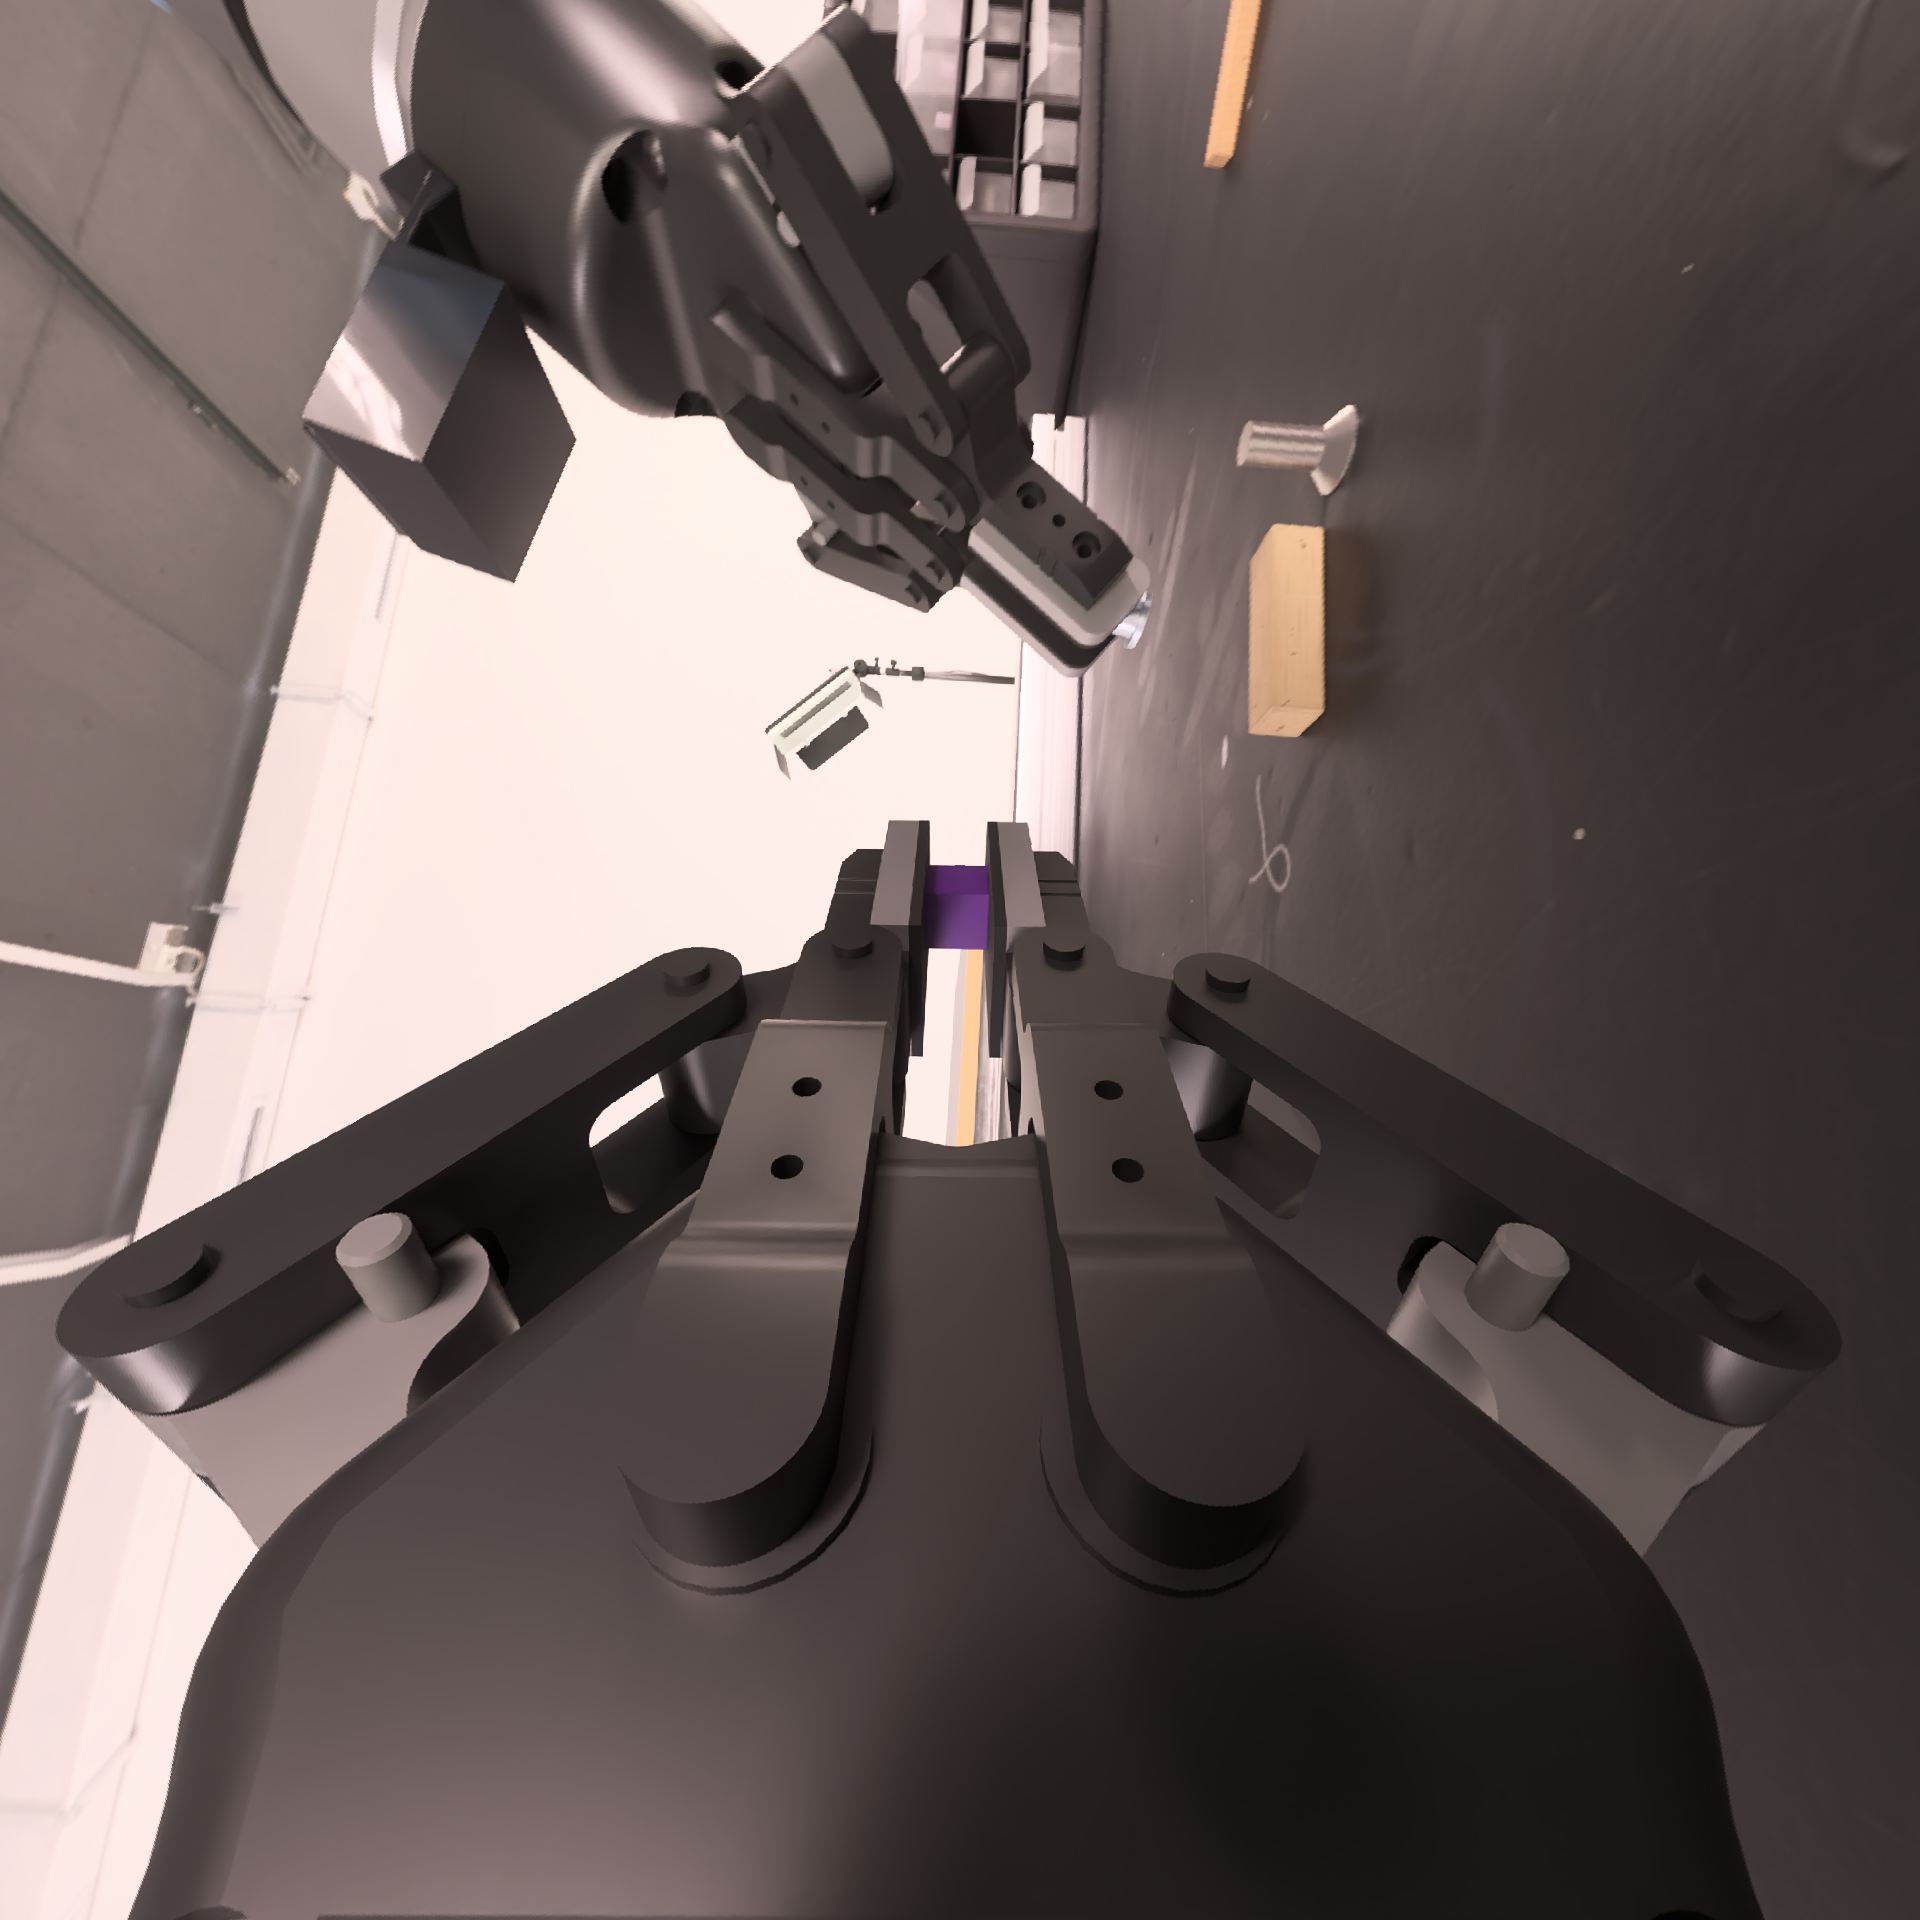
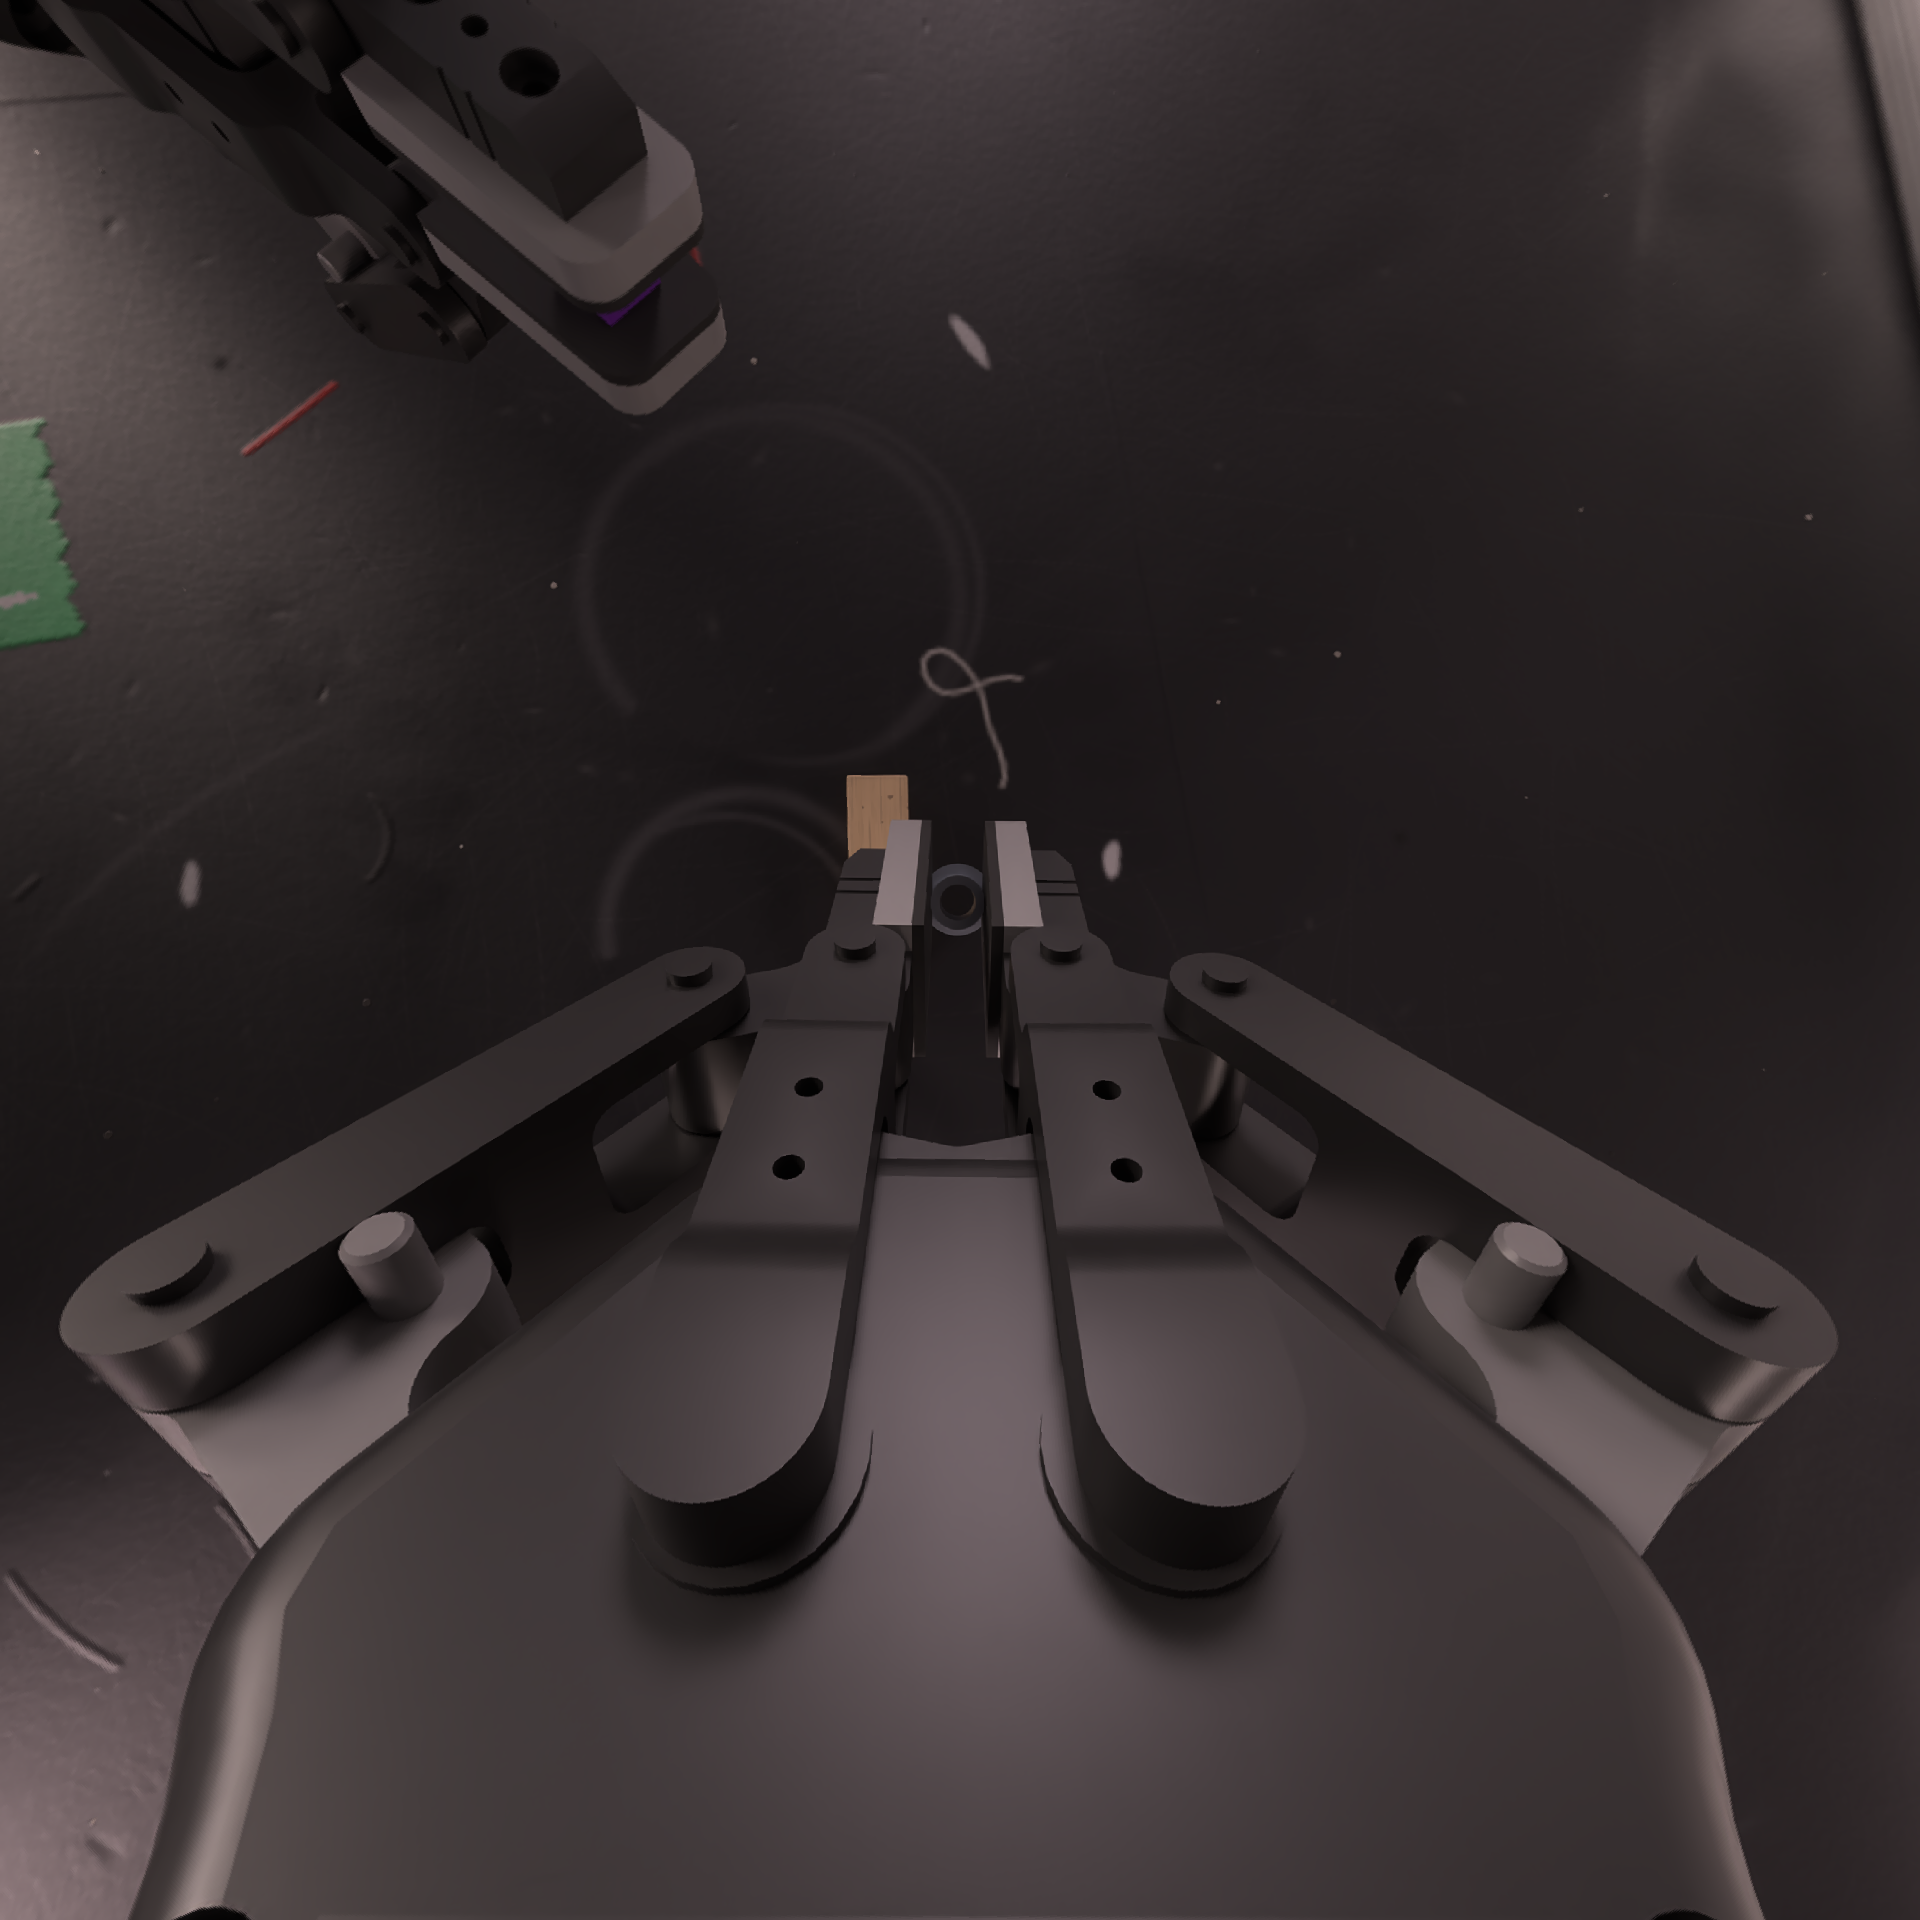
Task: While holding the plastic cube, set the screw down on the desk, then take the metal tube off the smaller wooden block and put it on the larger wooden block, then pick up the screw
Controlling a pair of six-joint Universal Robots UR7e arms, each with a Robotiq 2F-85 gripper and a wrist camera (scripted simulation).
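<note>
My left gripper (image 1: 956,862) is shut on a purple plastic cube (image 1: 956,906) and holds it off the desk. It also shows at the top left of the right wrist view (image 2: 655,312), with a sliver of the cube (image 2: 627,307) between its pads. My right gripper (image 2: 956,862) is shut on a short metal tube (image 2: 956,900), seen end-on. In the left wrist view the right gripper (image 1: 1101,623) holds the tube (image 1: 1135,621) just beside a light wooden block (image 1: 1288,629). That block (image 2: 878,812) peeks out past my right gripper's left finger. The pale screw (image 1: 1299,447) stands on its head on the dark desk beyond the block.
A long thin wooden piece (image 1: 1236,78) lies farther along the desk. A grey compartment organiser (image 1: 1023,125) stands at the desk edge. A green tape patch (image 2: 26,530), a red mark (image 2: 291,416) and a loop of white thread (image 2: 971,696) lie on the dark mat.
</note>
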